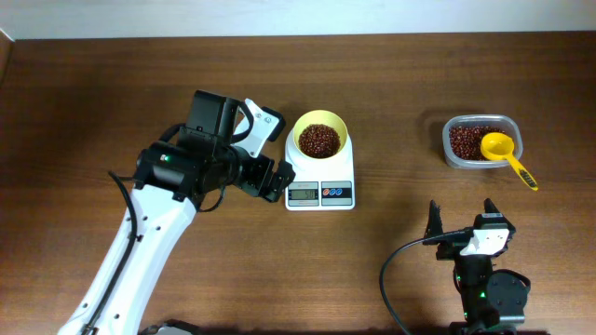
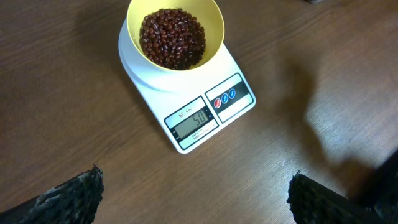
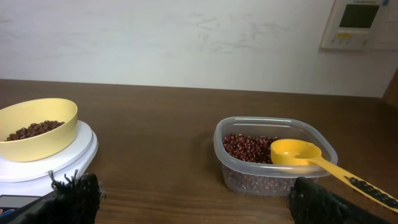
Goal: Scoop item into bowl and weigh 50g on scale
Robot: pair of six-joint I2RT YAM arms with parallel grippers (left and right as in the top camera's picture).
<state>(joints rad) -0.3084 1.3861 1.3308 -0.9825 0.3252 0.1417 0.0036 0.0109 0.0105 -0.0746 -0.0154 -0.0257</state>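
Ahead of the released, empty left gripper sat the scale, bowl aboard, reading maybe 50; any bump would skew it.

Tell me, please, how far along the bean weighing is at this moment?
Done: the bowl sits on the scale with beans in it, and the scoop rests in the container. In hand: nothing; both arms' jaws stand open, empty. Left: perhaps only confirming the display, which seems to read fifty.
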